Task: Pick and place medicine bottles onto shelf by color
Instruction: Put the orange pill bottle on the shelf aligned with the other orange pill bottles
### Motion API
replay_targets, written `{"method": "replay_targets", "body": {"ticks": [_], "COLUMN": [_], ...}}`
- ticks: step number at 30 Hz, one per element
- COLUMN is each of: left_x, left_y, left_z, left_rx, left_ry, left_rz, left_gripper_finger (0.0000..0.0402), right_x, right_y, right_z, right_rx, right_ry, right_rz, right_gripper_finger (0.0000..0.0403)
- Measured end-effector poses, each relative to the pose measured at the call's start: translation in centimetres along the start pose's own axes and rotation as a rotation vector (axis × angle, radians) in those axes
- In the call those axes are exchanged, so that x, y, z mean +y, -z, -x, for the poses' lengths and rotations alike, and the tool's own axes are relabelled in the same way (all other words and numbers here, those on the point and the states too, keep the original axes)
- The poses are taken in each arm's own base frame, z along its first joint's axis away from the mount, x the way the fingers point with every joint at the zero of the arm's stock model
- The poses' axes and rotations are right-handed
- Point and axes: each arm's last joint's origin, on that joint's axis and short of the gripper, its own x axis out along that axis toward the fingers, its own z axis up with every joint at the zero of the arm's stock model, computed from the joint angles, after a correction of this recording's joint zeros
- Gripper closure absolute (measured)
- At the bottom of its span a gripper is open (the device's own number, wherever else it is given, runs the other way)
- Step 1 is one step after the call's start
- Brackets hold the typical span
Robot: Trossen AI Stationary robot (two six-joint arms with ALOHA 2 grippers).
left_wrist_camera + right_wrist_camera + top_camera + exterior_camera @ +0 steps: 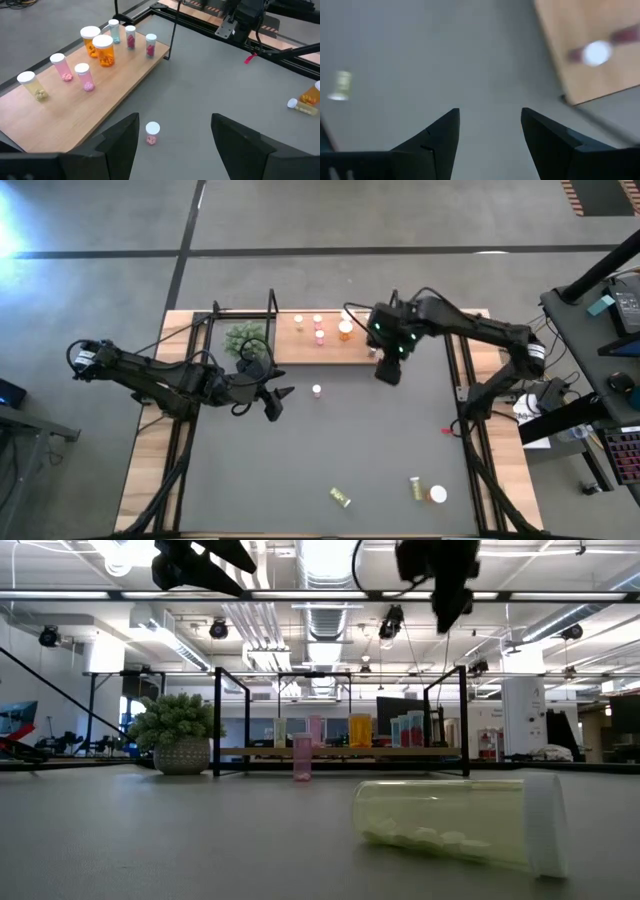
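The shelf [330,350], a light wooden board with black uprights, lies at the table's far edge. Several medicine bottles stand on it, orange [103,50], pink [85,76] and pale [31,85]. One pink bottle [316,391] stands on the dark mat in front of the shelf. My left gripper [275,402] hovers open just left of it, and the bottle [152,133] shows between its fingers, farther off. My right gripper [388,365] hangs open above the shelf's right end, pointing down, with nothing between its fingers [490,112].
Two yellow-green bottles [340,497] [415,487] and an orange one [437,494] are near the table's front edge. A spiky green plant [243,340] stands left of the shelf. A small red bit [448,430] lies at the right. Bare mat spreads across the middle.
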Motion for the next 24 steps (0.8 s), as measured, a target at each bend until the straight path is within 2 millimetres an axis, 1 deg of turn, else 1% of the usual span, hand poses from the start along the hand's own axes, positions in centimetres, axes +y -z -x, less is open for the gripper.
{"method": "replay_targets", "body": {"ticks": [4, 8, 12, 16, 21, 24], "left_x": [0.0, 0.0, 0.0, 0.0, -0.1, -0.1], "left_y": [0.0, 0.0, 0.0, 0.0, 0.1, 0.1], "left_z": [0.0, 0.0, 0.0, 0.0, 0.0, 0.0], "left_rx": [0.000, 0.000, 0.001, 0.001, 0.017, 0.021], "left_ry": [0.000, 0.000, 0.000, 0.001, 0.026, 0.034], "left_rz": [0.000, 0.000, 0.001, 0.001, 0.000, 0.001], "left_gripper_finger": [0.0170, 0.0170, 0.0170, 0.0170, 0.0170, 0.0170], "right_x": [4.1, 8.3, 12.2, 15.6, 19.2, 21.0], "right_y": [2.4, 5.2, 8.2, 10.8, 13.5, 14.8], "right_z": [0.9, 1.0, -0.1, -1.7, -3.8, -4.8], "right_rx": [-0.025, -0.050, -0.039, 0.025, 0.081, 0.095], "right_ry": [-0.042, -0.033, -0.010, -0.026, -0.033, -0.055], "right_rz": [-0.050, -0.103, -0.104, -0.082, 0.038, 0.116], "right_gripper_finger": [0.0199, 0.0199, 0.0199, 0.0199, 0.0199, 0.0199]}}
